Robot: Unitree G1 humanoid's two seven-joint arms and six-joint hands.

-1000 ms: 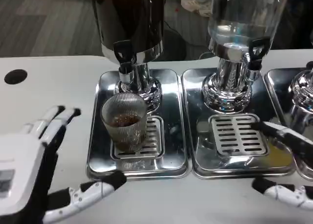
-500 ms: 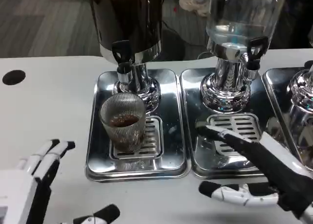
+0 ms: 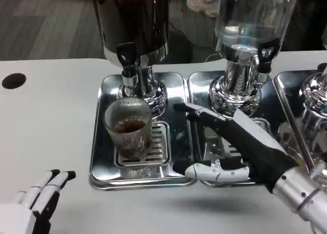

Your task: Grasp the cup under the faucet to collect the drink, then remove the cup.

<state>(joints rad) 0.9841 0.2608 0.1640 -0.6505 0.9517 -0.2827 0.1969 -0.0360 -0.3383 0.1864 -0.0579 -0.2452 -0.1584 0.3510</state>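
The white desk (image 3: 46,121) before me is smooth and matte, with a round dark hole (image 3: 14,80) near its left edge. On it sit polished steel drip trays with rounded corners and mirror-bright rims. The left tray (image 3: 102,157) carries a dispenser with a dark drink (image 3: 134,19) on a chrome pedestal, its black-handled faucet (image 3: 127,57) pointing down. The middle tray (image 3: 200,96) carries a clear dispenser (image 3: 253,14) with its own black tap.

The cup (image 3: 128,126) is a ribbed clear glass, upright on the slotted grate (image 3: 161,142) of the left tray, directly under the dark dispenser's faucet, with a shallow layer of brown drink inside.

My right hand (image 3: 232,147) hangs over the seam between the left and middle trays, fingers spread, grasping nothing, one fingertip reaching toward the cup's right side with a gap between. My left hand (image 3: 38,198) lies at the desk's near left corner, fingers straight, released, well apart from the tray. Bare desk lies between it and the tray's left rim
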